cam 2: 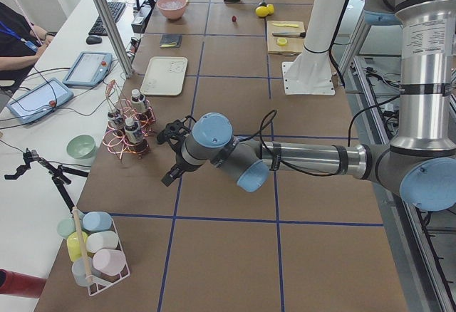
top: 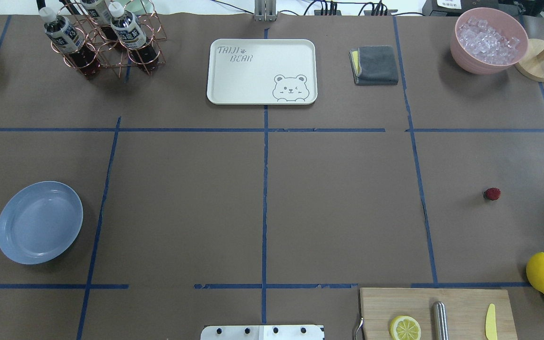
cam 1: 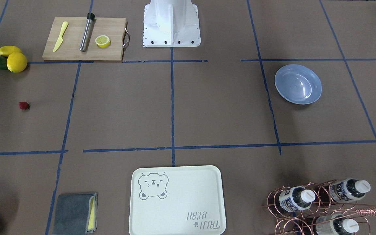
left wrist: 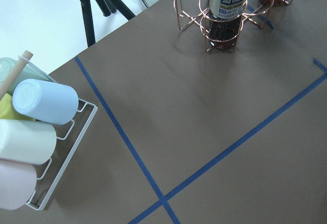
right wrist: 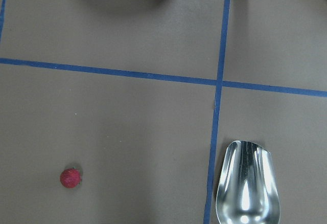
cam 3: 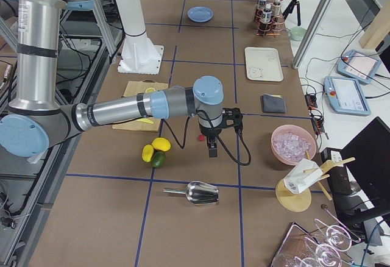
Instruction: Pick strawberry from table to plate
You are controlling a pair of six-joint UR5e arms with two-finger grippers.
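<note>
The strawberry (cam 1: 23, 105) (top: 492, 193) is a tiny dark red berry lying alone on the brown paper table (cam 1: 207, 107). It also shows low on the left in the right wrist view (right wrist: 70, 178). The light blue plate (cam 1: 298, 84) (top: 39, 222) sits empty at the opposite end of the table. My right gripper (cam 3: 212, 151) hangs above the table just beside the strawberry (cam 3: 200, 138); it is open. My left gripper (cam 2: 171, 177) hovers near the bottle rack, and it is open too.
Two lemons (cam 1: 16, 62) and a green fruit lie near the strawberry. A cutting board (cam 1: 73, 49) holds a lemon half, a yellow knife and a metal cylinder. Also here are a metal scoop (right wrist: 248, 183), a bear tray (cam 1: 176, 200), a bottle rack (top: 102, 42), a grey cloth (top: 375, 64) and a pink ice bowl (top: 489, 40).
</note>
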